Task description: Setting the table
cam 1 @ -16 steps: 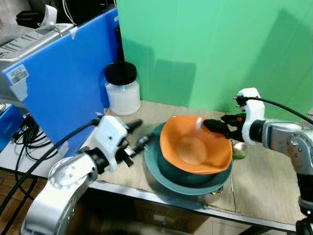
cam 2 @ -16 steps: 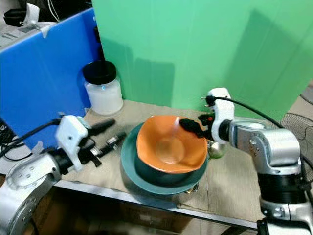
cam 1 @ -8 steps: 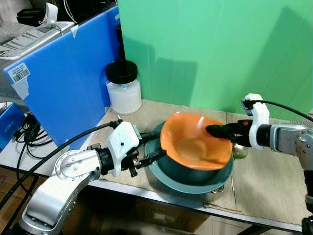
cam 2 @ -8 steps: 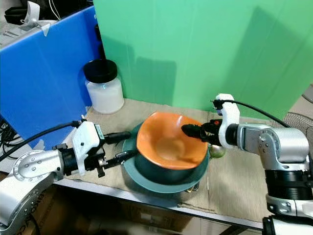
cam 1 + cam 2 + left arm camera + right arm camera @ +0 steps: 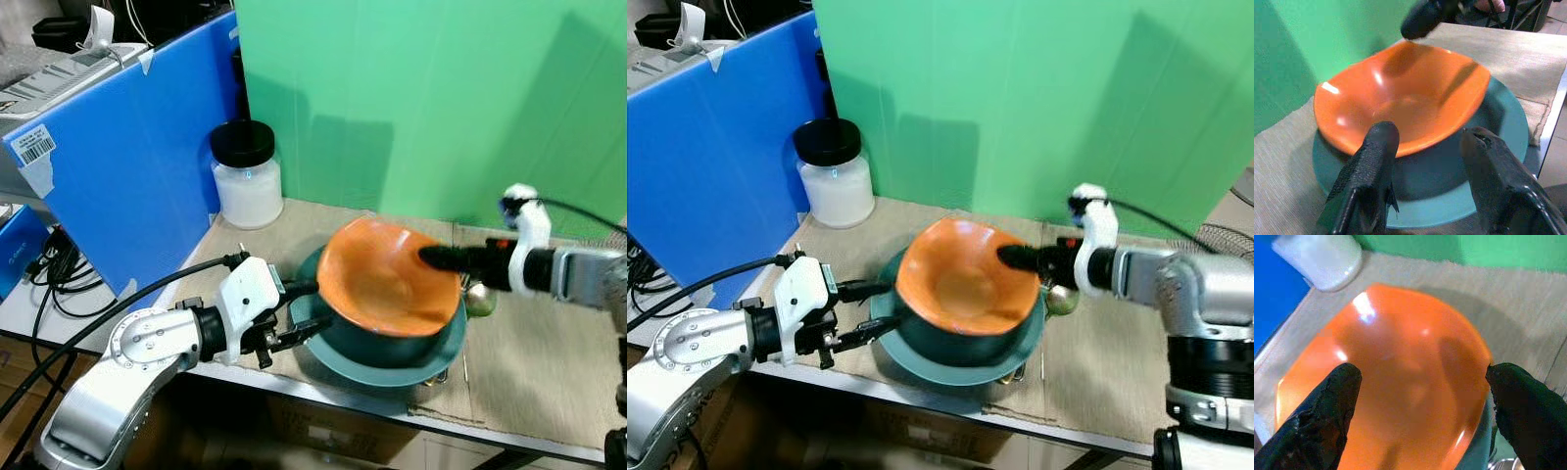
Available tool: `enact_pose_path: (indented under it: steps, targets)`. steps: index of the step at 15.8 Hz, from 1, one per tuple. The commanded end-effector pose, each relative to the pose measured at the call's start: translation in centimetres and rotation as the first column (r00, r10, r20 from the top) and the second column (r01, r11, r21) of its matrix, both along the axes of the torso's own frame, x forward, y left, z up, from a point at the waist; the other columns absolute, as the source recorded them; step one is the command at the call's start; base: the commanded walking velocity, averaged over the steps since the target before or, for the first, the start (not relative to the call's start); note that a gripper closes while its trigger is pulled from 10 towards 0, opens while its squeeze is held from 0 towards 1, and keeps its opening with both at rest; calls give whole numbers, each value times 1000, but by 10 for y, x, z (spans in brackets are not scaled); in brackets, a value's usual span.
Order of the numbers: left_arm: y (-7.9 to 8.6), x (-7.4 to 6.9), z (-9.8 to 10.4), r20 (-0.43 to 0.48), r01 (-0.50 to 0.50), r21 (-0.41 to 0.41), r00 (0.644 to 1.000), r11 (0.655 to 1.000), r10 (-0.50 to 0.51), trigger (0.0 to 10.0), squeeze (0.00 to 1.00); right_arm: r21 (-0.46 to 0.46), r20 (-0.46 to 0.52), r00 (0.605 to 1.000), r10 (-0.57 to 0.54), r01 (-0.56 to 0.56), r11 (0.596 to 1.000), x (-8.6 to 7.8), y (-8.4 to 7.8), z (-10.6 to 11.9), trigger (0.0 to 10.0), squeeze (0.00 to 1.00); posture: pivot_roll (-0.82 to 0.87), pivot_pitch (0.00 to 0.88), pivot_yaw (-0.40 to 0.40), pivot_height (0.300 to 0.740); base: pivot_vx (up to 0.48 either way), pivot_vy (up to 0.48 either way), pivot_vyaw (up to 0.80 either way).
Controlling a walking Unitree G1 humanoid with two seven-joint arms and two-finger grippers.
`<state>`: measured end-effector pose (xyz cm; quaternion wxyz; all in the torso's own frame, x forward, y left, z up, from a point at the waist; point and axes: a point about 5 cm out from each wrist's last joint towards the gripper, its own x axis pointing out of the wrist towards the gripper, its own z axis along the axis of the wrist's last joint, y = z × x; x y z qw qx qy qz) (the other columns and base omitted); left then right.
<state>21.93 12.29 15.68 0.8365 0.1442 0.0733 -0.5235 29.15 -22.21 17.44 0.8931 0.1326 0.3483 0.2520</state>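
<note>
Left wrist view has the left gripper (image 5: 1425,147) with its jaws spread, holding nothing, the two black fingers (image 5: 1374,161) reaching toward the near edge of the orange bowl (image 5: 1400,103) and the teal plate (image 5: 1498,127) beneath it; whether they touch the plate rim cannot be told. In the right wrist view the right gripper (image 5: 1420,382) is likewise spread wide and empty, its fingers apart over the orange bowl's hollow.

From the left eye view, the left gripper (image 5: 299,313) sits at 9 o'clock of the stack, and the right gripper (image 5: 436,258) comes in from 3 o'clock at the bowl's rim. The orange bowl (image 5: 382,279) is tilted, resting on the teal plate (image 5: 446,360) near the front edge of the table (image 5: 529,372), on a beige cloth. A small greenish round object (image 5: 479,301) lies just beside the stack at 3 o'clock. A white jar (image 5: 246,176) with a black lid stands at 10 o'clock, against a blue board (image 5: 127,166) and a green backdrop (image 5: 441,98).
</note>
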Motion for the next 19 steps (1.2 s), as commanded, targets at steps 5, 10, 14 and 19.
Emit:
enact_pose_path:
  steps: [5, 10, 14, 19]
  targets:
    - [0, -1, 1, 17, 17, 21, 1000, 1000, -18, 10000, 0, -15, -10, 1000, -19, 19, 1000, -4, -12, 11, 10000, 0, -90, 0, -14, 740, 0, 0, 0]
    - [-2, -2, 1, 12, 36, 20, 999, 999, -37, 10000, 0, 19, -126, 992, 0, 3, 1000, -14, 5, -16, 10000, 0, -89, 0, -13, 740, 0, 0, 0]
    - [-2, -1, 2, 12, 45, 23, 999, 999, -46, 10000, 0, 65, -159, 987, 25, -15, 998, -17, 18, -23, 0, 0, -86, 0, -11, 740, 0, 0, 0]
    - [-4, 0, 1, 14, 50, 23, 999, 998, -50, 10000, 0, 62, -194, 981, -9, 21, 998, -17, 20, -32, 0, 0, -84, 0, -13, 740, 0, 0, 0]
